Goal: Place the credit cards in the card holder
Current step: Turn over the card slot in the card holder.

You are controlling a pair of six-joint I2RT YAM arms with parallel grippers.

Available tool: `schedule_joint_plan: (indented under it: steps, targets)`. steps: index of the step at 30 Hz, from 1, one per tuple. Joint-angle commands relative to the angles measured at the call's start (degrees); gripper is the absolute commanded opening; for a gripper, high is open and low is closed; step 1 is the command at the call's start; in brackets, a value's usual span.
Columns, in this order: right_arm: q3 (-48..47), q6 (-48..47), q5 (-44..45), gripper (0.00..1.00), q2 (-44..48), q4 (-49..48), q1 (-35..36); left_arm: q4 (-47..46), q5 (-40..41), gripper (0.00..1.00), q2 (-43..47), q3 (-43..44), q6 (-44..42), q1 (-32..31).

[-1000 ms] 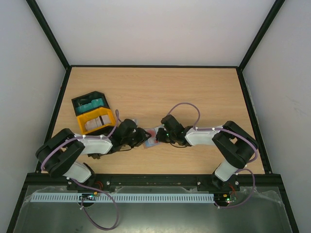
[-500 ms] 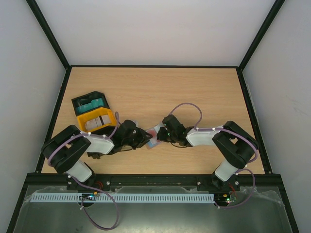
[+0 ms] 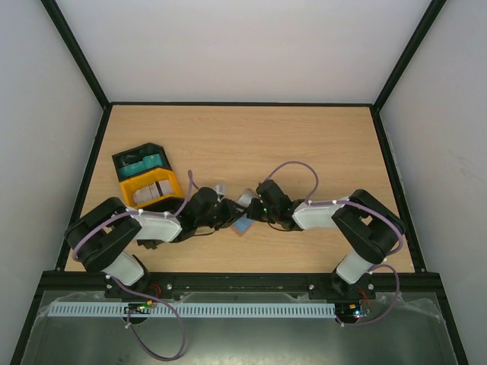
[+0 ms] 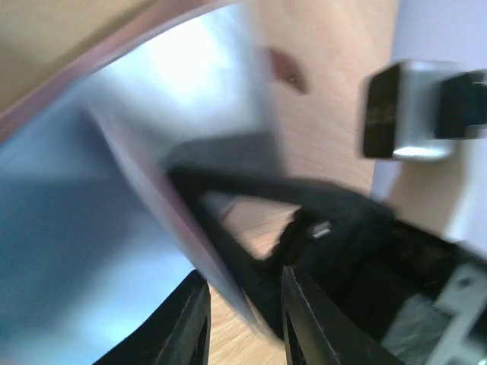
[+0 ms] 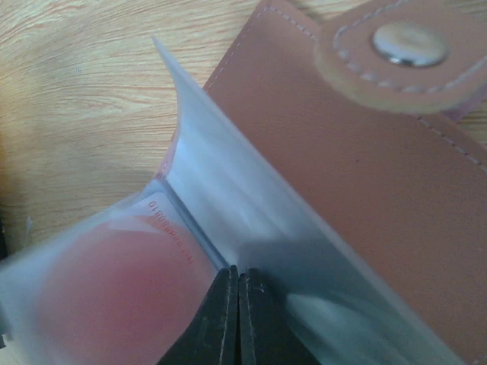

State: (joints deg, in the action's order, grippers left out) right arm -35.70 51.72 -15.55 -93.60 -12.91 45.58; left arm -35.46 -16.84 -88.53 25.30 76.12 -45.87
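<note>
The brown card holder (image 5: 342, 152) lies open on the table between both grippers (image 3: 245, 201), its snap button (image 5: 409, 42) facing up. My right gripper (image 5: 237, 304) is shut on the holder's pale translucent sleeve (image 5: 251, 220). A red-and-white card (image 5: 114, 289) sits inside that sleeve. My left gripper (image 4: 245, 327) is open, close against the holder from the left (image 3: 227, 213). A blurred pale blue sleeve of the holder slants in front of it, its edge reaching down between the fingers. That sleeve's corner shows in the top view (image 3: 242, 226).
A black tray (image 3: 122, 161) with teal cards and a yellow tray (image 3: 129, 190) with pale cards stand at the left, just behind my left arm. The right arm's black gripper body (image 4: 342, 243) fills the space beyond my left fingers.
My left gripper has moved right, up against the card holder. The blue sleeve has shifted slightly right with it. The right gripper has stayed shut on the sleeve.
</note>
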Motion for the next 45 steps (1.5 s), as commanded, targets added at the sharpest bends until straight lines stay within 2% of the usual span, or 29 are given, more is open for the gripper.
schedule_joint_plan:
  steps: [1, 6, 13, 23, 30, 37, 41, 45]
  targets:
    - [2.29, 0.35, -5.9, 0.02, -2.44, 4.32, 1.8, -0.69, 7.58, 0.3, 0.33, 5.36, -10.4, -2.29]
    - [2.3, 0.48, -5.82, 0.02, -2.57, 4.12, 1.84, 2.36, 10.38, 0.33, -1.63, 6.43, -13.44, -2.74]
    - [2.67, 1.17, -4.52, 0.02, -1.28, 4.04, 1.73, 5.62, 13.13, 0.32, -1.39, 5.18, -12.63, -2.87]
    - [2.99, 1.59, 0.67, 0.07, 8.11, 4.8, 1.72, 7.13, 10.28, 0.4, -2.11, 6.96, -14.15, -2.9]
    - [3.82, 2.21, 8.89, 0.09, 14.55, 9.32, 1.63, 7.93, 7.04, 0.44, -2.09, 8.63, -16.75, -3.0]
    - [4.2, 4.1, 22.0, 0.1, 23.0, 17.19, 1.54, 9.12, 2.73, 0.49, -3.87, 12.04, -20.67, -3.7]
    - [4.49, 4.43, 26.07, 0.13, 27.83, 20.2, 1.28, 14.1, 2.21, 0.51, -5.63, 15.11, -23.39, -3.78]
    - [3.32, 2.59, 25.74, 0.18, 30.88, 23.11, 1.03, 22.69, 7.11, 0.56, -2.34, 18.34, -27.88, -3.66]
